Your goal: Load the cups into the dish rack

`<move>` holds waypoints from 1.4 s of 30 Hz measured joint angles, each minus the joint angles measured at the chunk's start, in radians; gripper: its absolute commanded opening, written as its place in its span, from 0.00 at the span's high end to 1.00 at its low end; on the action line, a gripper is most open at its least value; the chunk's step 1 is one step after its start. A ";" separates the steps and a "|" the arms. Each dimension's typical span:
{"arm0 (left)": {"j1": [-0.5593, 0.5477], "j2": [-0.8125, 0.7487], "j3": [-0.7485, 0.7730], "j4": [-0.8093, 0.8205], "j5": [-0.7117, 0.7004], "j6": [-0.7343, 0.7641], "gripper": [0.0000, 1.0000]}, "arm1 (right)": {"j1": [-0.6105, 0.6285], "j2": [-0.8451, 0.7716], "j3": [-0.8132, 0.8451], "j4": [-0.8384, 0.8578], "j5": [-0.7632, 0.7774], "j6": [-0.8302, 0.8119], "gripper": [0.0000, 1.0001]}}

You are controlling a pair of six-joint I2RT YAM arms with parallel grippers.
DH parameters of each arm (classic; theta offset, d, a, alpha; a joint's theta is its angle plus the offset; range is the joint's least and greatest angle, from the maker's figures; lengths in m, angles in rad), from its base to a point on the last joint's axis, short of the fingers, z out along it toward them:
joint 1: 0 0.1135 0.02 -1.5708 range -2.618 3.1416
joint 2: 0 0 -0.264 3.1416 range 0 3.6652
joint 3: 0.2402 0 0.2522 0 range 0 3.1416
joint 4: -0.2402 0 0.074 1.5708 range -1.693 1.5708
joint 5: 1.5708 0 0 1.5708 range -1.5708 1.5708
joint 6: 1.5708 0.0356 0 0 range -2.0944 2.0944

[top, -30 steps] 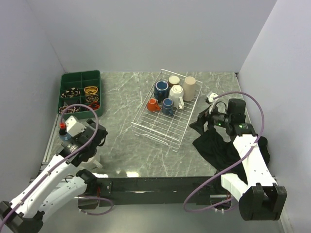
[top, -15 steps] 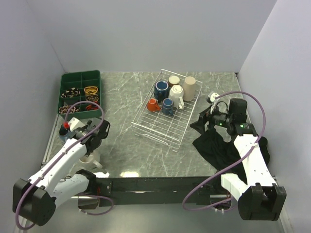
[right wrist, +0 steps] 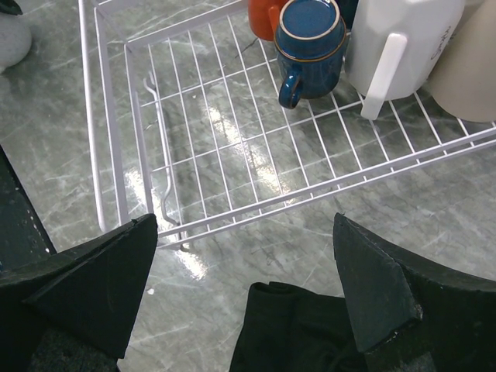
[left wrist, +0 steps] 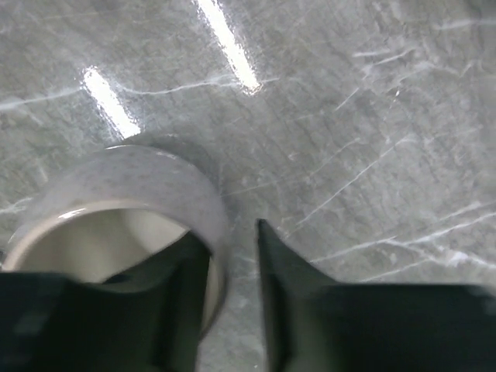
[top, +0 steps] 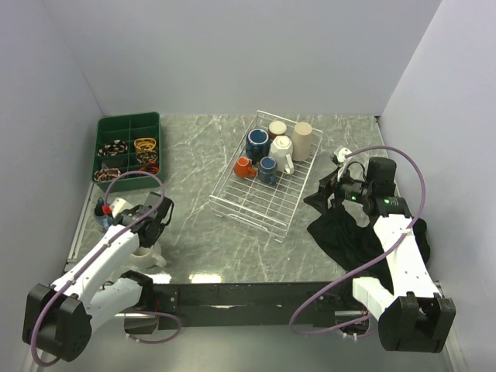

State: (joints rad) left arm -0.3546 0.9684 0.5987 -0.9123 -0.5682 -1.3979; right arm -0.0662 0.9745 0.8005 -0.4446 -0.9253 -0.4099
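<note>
1. While six cups stand inside the dish rack (top: 256, 203), a seventh, a cream cup (top: 144, 254), is seen upright on the tabletop (top: 201, 232) at the near left, well apart from the rack.
2. The left fingers (top: 146, 237) are set down over the rim of this cup. In the left wrist view, one finger (left wrist: 174, 310) is placed inside the cream cup (left wrist: 155, 182) and the other (left wrist: 291, 310) outside it, so that the wall is straddled.
3. A narrow gap is seen between the outer finger and the wall, so the cup is not clamped. Whether the inner finger is touching cannot be told.
4. The rack is placed at the middle of the tabletop, and its cups are gathered at the far end. A beige tumbler (top: 301, 139) is seen at the far right, with a white mug (top: 281, 153) to its left and a brown-and-cream cup (top: 277, 128) at the far edge.
5. A dark blue mug (top: 257, 143), an orange cup (top: 243, 167) and a small navy cup (top: 268, 169) are placed on the left side of the group. The near half of the rack is left bare.
6. The right fingers (top: 325, 190) are spread wide and nothing is held. They are held over a black cloth (top: 349, 229), just beside the right side of the rack.
7. A green tray (top: 128, 124) is seen at the far left.
</note>
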 measured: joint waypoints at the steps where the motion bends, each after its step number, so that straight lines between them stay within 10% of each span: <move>1: 0.000 -0.005 0.000 0.002 0.001 0.000 0.91 | 0.000 0.000 0.000 0.000 0.000 0.000 0.00; 30: 0.002 -0.483 -0.014 0.278 0.421 0.313 0.99 | -0.024 -0.011 0.001 -0.037 -0.077 -0.035 0.00; 42: 0.002 -0.443 -0.078 0.827 0.847 0.332 0.99 | 0.006 0.024 0.159 -0.077 -0.137 -0.017 0.00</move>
State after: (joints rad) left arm -0.3531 0.5251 0.5205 -0.0856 0.2787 -1.0664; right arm -0.0605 0.9985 0.9596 -0.5213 -1.0618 -0.4267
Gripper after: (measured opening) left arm 0.089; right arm 0.999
